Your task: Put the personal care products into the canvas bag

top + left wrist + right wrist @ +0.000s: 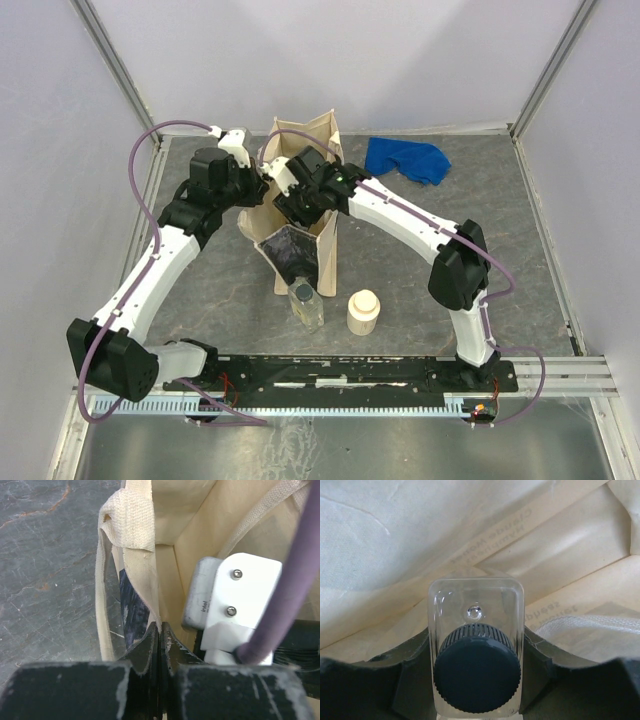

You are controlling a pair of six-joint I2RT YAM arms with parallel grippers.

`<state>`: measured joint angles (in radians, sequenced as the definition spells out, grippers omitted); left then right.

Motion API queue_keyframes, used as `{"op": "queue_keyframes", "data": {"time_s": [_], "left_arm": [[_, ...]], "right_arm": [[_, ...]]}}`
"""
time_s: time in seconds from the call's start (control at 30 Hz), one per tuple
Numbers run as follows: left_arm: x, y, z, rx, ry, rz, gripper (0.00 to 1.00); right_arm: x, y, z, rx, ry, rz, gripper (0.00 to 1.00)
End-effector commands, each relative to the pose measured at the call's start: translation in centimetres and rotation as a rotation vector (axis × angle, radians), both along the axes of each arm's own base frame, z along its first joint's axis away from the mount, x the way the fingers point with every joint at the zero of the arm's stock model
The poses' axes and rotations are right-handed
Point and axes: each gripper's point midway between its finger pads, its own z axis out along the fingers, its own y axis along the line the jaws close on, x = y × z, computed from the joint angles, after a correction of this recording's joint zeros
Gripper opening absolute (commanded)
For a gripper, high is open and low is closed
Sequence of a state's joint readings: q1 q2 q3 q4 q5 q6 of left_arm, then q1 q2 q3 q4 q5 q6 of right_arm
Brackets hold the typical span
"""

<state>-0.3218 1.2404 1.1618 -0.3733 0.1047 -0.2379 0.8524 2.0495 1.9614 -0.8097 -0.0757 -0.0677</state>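
Observation:
The beige canvas bag [322,140] stands at the table's middle, its black patch [290,255] facing the near side. My left gripper [258,188] is shut on the bag's rim [145,575], holding the mouth open. My right gripper [300,205] is inside the bag's mouth, shut on a clear bottle [476,610] with a dark cap [476,675]; canvas [395,540] surrounds it. A second clear bottle [305,302] with a grey cap and the squat cream bottle [362,312] stand on the table just in front of the bag.
A blue cloth [405,158] lies at the back right. The right arm's white wrist mount [240,605] sits close beside my left fingers [150,647] inside the bag's mouth. Grey table [50,570] lies left of the bag.

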Motion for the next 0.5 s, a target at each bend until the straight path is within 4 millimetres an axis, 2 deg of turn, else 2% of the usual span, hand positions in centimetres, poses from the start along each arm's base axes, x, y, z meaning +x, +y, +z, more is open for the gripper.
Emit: {"op": "queue_keyframes", "data": {"time_s": [0.0,0.17,0.2,0.33,0.47], "left_arm": [[-0.5,-0.2,1.0,-0.009,-0.033,-0.015,0.03],[-0.7,-0.1,0.8,-0.005,-0.028,-0.011,0.03],[-0.7,0.0,0.8,-0.004,-0.028,-0.009,0.03],[-0.8,0.1,0.8,0.0,-0.026,-0.005,0.03],[-0.9,0.2,0.8,0.005,-0.027,-0.002,0.03]], "right_arm": [[0.4,1.2,3.8,0.072,-0.066,0.014,0.0],[0.8,0.4,2.5,0.017,-0.065,-0.009,0.01],[0.9,0.3,2.4,0.01,-0.068,-0.013,0.05],[1.2,0.1,2.2,-0.004,-0.076,-0.021,0.36],[1.4,0.5,3.6,0.04,-0.1,-0.032,0.62]]}}
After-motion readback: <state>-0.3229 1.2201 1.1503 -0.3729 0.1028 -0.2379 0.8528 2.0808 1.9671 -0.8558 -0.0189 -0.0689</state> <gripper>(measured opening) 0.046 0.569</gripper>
